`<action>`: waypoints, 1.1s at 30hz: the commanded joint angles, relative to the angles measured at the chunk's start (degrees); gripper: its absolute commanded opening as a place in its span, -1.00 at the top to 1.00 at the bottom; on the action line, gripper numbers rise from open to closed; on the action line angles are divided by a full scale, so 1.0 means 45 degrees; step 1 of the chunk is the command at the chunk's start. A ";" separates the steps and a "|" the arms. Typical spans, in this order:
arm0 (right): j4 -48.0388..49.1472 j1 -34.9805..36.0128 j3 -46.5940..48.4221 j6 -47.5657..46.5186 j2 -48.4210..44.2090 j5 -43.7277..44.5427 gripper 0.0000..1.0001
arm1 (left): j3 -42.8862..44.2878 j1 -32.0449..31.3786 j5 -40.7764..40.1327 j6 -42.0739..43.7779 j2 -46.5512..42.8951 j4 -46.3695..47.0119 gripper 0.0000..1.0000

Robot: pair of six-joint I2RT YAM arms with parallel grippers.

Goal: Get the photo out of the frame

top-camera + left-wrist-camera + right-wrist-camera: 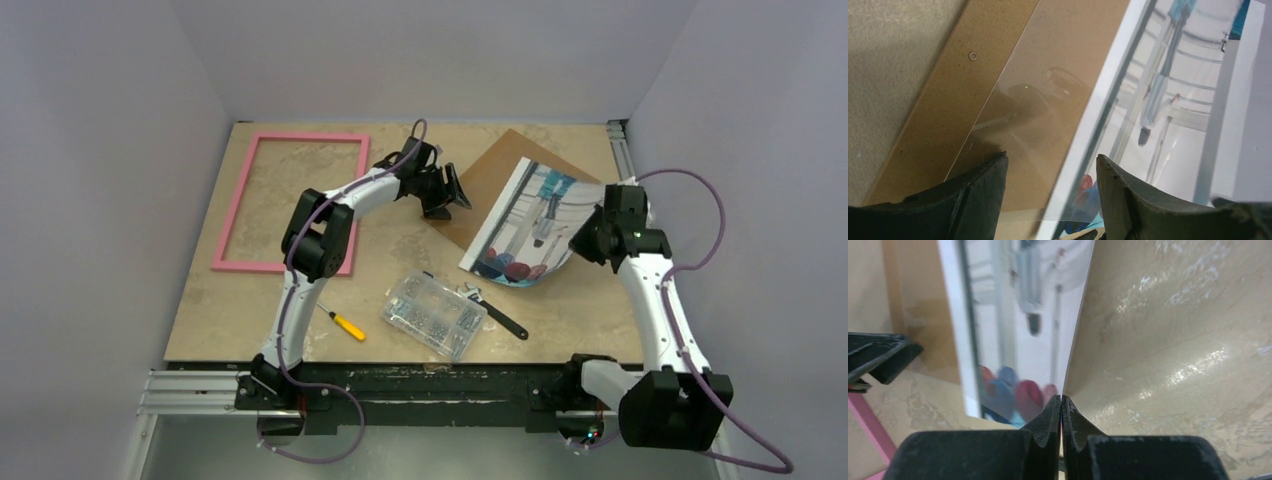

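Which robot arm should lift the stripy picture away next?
Right. The right gripper is shut on the edge of the white and teal striped paper photo; the left gripper hangs open, empty, above the brown backing board.

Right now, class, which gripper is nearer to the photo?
Right. The right gripper pinches the photo by its edge; the left gripper hangs open beside it, above the backing board.
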 commanded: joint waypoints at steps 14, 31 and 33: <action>-0.2575 0.0047 0.8495 -0.1580 -0.1459 -0.1343 1.00 | 0.0482 0.0226 -0.0401 0.0222 0.0359 -0.0467 -0.27; 0.2566 0.0048 1.1993 0.1456 0.2875 -0.3736 1.00 | 0.0646 0.1609 0.1163 -0.0352 -0.3984 -0.0725 -0.26; 0.3137 0.0056 1.1893 0.1758 0.3047 -0.3456 1.00 | 0.0567 0.1961 0.1356 -0.0123 -0.4725 -0.1118 -0.26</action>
